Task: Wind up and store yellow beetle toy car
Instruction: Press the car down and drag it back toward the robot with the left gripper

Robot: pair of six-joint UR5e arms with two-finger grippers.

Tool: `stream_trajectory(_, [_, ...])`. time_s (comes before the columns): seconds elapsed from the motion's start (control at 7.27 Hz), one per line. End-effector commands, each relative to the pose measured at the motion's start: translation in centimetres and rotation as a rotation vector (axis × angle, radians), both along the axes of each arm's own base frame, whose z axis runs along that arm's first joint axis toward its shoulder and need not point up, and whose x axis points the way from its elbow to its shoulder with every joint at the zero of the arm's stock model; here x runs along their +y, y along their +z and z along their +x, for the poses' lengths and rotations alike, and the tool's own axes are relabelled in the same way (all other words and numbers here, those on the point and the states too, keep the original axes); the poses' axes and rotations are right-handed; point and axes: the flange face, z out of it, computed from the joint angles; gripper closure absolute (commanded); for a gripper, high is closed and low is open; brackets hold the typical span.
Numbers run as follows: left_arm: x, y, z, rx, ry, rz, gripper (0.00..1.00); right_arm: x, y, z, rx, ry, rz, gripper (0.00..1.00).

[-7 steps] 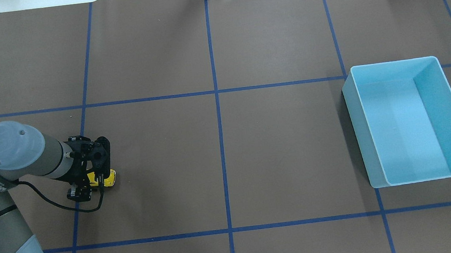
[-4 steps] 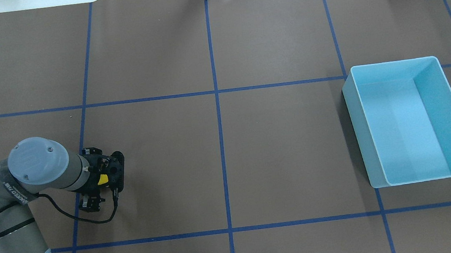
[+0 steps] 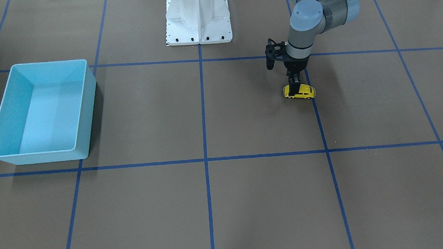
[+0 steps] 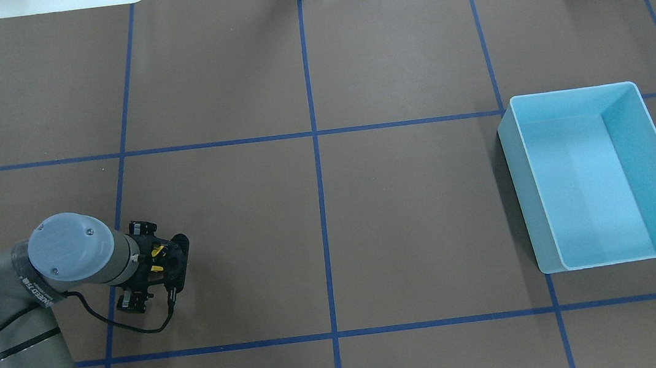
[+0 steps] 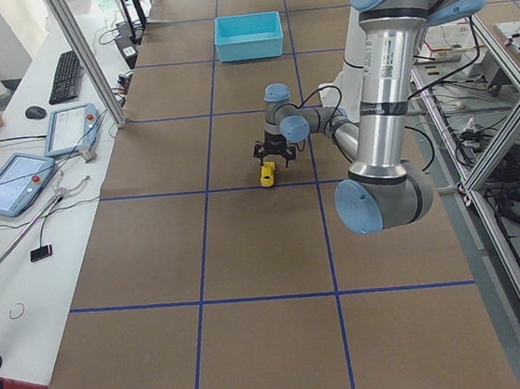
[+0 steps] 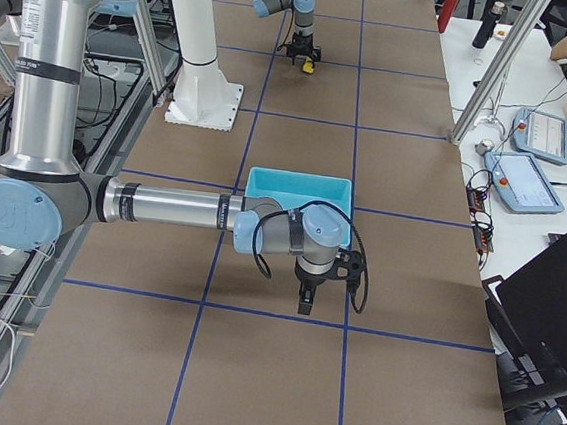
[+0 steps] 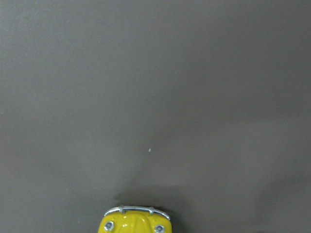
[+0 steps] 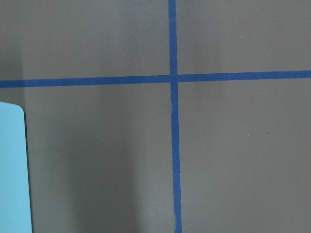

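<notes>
Overhead, left claw (image 4: 156, 260) masks car (image 3: 301, 92); front view bares it.

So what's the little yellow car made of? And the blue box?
The yellow beetle toy car looks like glossy painted metal or hard plastic, can't tell which: it shines and has a silvery bumper. The light blue bin looks like smooth plastic: thin, even-coloured walls, rounded corners.

Yellow beetle toy car (image 7: 135, 222): only one end within left wrist view.
</notes>
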Motion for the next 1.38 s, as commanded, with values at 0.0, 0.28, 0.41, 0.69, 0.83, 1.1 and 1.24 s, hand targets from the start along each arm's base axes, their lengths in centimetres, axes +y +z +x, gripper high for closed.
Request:
stream_trajectory(0.0, [-0.4, 0.0, -0.2, -0.011, -0.023, 0.025, 0.02, 0.0, 0.0, 0.1, 0.000, 0.002, -0.001, 0.00])
stream_trajectory(0.28, [-0.6, 0.0, -0.2, -0.012, -0.033, 0.019, 0.02, 0.0, -0.1, 0.1, 0.000, 0.002, 0.002, 0.00])
stream_trajectory(0.41, [-0.8, 0.1, -0.1, -0.012, -0.045, 0.012, 0.06, 0.0, 0.0, 0.1, 0.000, 0.002, 0.001, 0.00])
stream_trajectory(0.69, [-1.6, 0.5, -0.5, -0.018, -0.079, -0.010, 0.07, 0.1, 0.1, 0.1, 0.000, 0.002, -0.003, 0.00])
stream_trajectory(0.83, [-2.1, 0.6, -0.8, -0.020, -0.086, -0.008, 0.07, 0.1, 0.1, 0.1, 0.000, 0.002, -0.003, 0.00])
stream_trajectory(1.1, [-2.7, 0.1, 0.0, -0.011, -0.079, -0.010, 0.07, 0.0, 0.0, 0.1, 0.000, 0.002, -0.001, 0.00])
stream_trajectory(1.24, [-2.7, -0.2, 0.1, -0.007, -0.078, -0.009, 0.07, 0.0, 0.1, 0.1, 0.000, 0.003, -0.004, 0.00])
